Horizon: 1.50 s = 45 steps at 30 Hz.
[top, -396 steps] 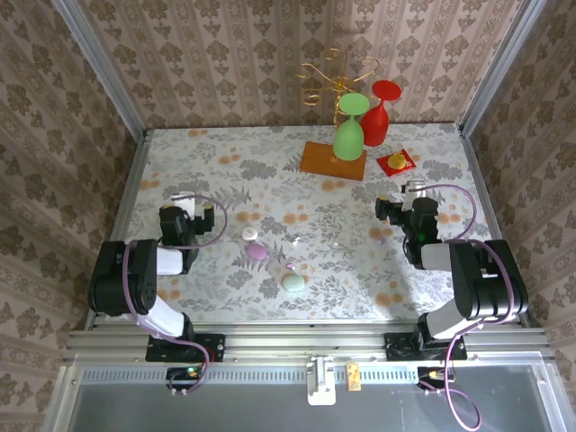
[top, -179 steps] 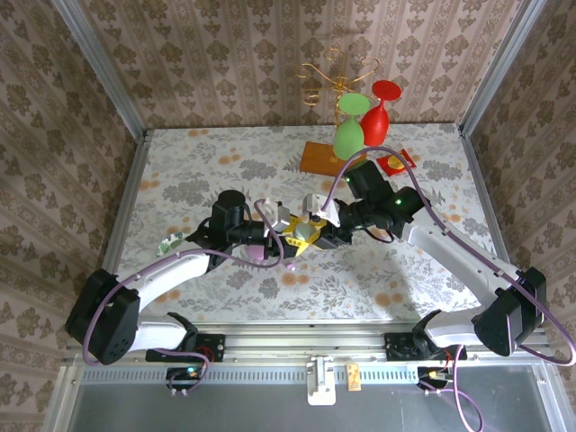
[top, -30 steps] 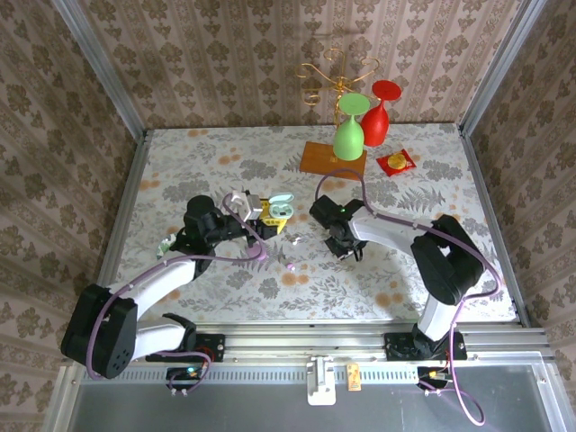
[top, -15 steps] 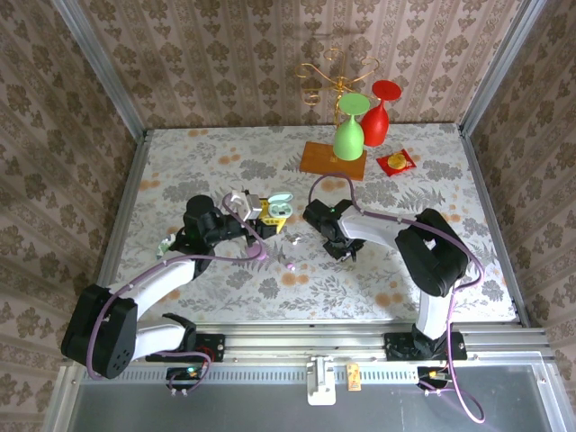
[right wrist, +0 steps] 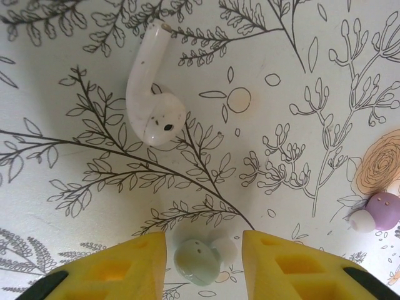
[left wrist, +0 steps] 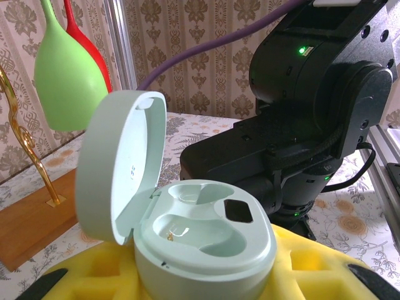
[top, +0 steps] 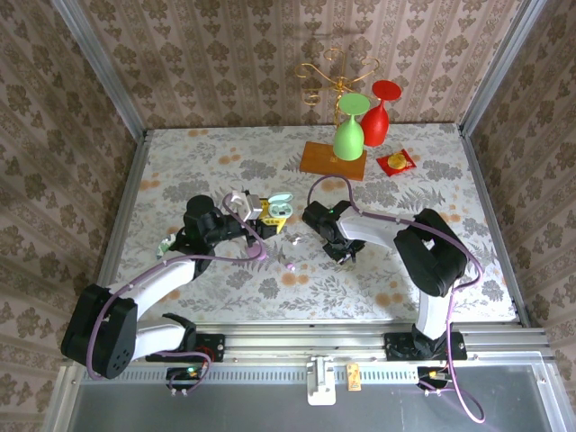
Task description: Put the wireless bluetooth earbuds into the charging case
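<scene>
Jaws of the right gripper [right wrist: 204,267] stand apart, pointed down at the flowered table [top: 180,162]. Its yellow pads [right wrist: 119,272] straddle a green earbud [right wrist: 199,262] that lies on the cloth between them, with a sliver of gap on either side, so the pads do not appear to press it. Just beyond, in the right wrist view, a white earbud [right wrist: 153,103] with a long stem lies on its side, and a purple earbud [right wrist: 382,211] sits at the right edge, well apart from the other two. The left gripper [top: 272,216] is closed on the base of a pale green charging case [left wrist: 206,244], which it holds upright between its own yellow pads. The lid [left wrist: 122,169] is swung up and back, the two wells inside are open to view, and a small gold contact shows in the nearer one. From overhead, the case hangs near the middle of the table, close to the left of the right arm [top: 378,229], whose black wrist looms just behind the case in the left wrist view. At the back of the table a green wine glass [top: 348,137] and a red wine glass [top: 380,115] are bowl-down at a gold wire rack [top: 335,76] on a wooden board [top: 328,162]. A red packet [top: 396,162] lies on the cloth just to the right of the board.
</scene>
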Each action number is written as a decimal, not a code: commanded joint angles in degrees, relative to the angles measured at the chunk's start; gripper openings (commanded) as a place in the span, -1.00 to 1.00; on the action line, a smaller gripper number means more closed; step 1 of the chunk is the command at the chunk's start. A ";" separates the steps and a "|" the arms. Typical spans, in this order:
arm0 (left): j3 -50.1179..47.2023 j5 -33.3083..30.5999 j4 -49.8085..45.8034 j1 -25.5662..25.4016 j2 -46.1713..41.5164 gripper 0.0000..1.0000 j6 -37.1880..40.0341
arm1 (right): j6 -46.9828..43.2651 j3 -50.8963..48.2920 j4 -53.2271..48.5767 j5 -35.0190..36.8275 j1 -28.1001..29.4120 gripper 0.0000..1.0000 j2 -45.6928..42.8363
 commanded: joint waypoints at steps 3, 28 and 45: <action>-0.49 0.12 -0.62 0.28 -1.14 -0.52 1.17 | -0.43 -1.57 -1.41 -2.83 0.40 -0.26 -2.29; -0.80 -0.08 -0.58 0.25 -1.99 -0.52 1.02 | 0.16 -0.65 -2.86 -1.76 -0.63 -0.53 0.82; -1.16 -0.67 -0.58 0.33 -2.39 -0.52 1.18 | 6.61 -7.72 14.40 -51.97 -13.20 -0.55 -5.26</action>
